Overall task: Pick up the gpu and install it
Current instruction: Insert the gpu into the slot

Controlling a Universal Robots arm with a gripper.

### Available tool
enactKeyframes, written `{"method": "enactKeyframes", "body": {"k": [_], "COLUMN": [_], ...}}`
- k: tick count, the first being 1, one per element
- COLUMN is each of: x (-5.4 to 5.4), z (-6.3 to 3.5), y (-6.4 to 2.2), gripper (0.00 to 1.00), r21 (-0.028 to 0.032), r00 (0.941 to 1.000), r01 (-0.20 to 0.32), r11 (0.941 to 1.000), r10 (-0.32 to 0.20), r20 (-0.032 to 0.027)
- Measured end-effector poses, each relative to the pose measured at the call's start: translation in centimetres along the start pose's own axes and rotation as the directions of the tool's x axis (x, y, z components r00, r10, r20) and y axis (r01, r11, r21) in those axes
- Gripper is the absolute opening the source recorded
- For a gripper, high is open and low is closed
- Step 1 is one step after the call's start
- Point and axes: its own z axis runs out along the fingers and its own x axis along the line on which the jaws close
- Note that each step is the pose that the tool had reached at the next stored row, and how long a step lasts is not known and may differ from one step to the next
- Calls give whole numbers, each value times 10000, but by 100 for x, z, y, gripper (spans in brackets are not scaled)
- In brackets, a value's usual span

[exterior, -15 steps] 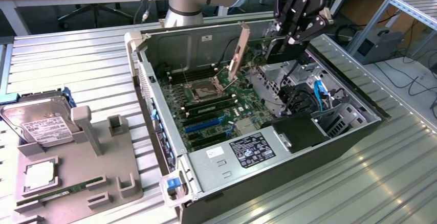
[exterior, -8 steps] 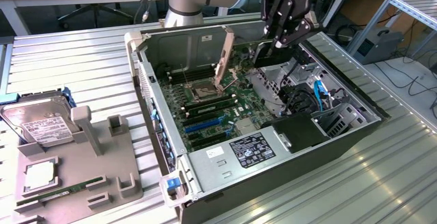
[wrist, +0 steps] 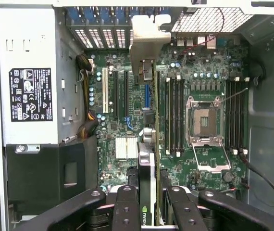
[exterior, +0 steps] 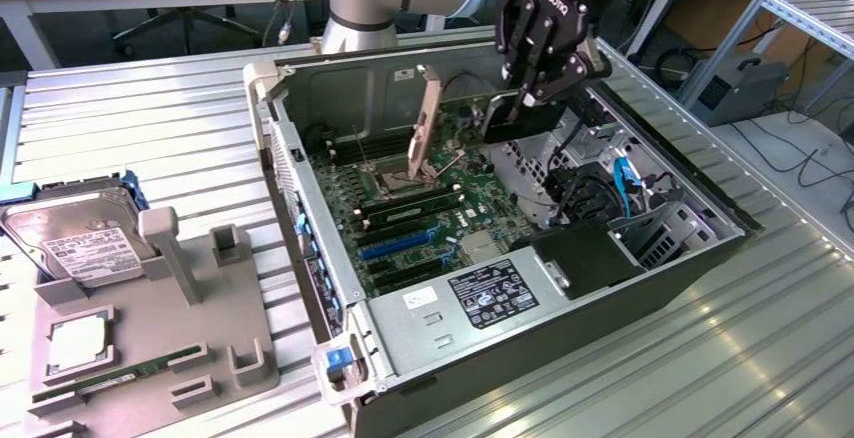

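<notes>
The gpu [exterior: 514, 123] is a thin dark card, held on edge over the open computer case [exterior: 287, 158]. Its long beige bracket [exterior: 427, 118] points toward the case's rear wall. My gripper [exterior: 537, 93] is shut on the card's top edge, above the motherboard [exterior: 427, 223]. In the wrist view the gpu [wrist: 146, 163] shows edge-on between my fingers [wrist: 126, 207], and my gripper [wrist: 151, 199] is clamped on it. Its bracket [wrist: 146, 43] sits near the rear slot openings, and the card lies in line with a blue slot [wrist: 146, 96]. Whether the card touches the board I cannot tell.
A power supply [exterior: 494, 293] with a black label fills the case's near end, and black drive bays with cables [exterior: 627, 208] stand at the exterior view's right. The CPU socket [wrist: 204, 120] lies open. Outside the case, a grey fixture [exterior: 147, 338] holds a hard drive [exterior: 80, 243] and a green RAM stick [exterior: 114, 378].
</notes>
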Motion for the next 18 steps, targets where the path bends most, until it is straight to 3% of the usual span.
{"method": "enactKeyframes", "body": {"k": [4,9,18], "x": [1,1,1], "z": [21,22,29], "y": [4,4,3], "gripper": [27,27,27], "r21": [-1,-1,-1], "r00": [10000,10000,10000], "r01": [-1,1,1], "r11": [10000,10000,10000], "r10": [1,-1,-1], "r20": [0,50,50]}}
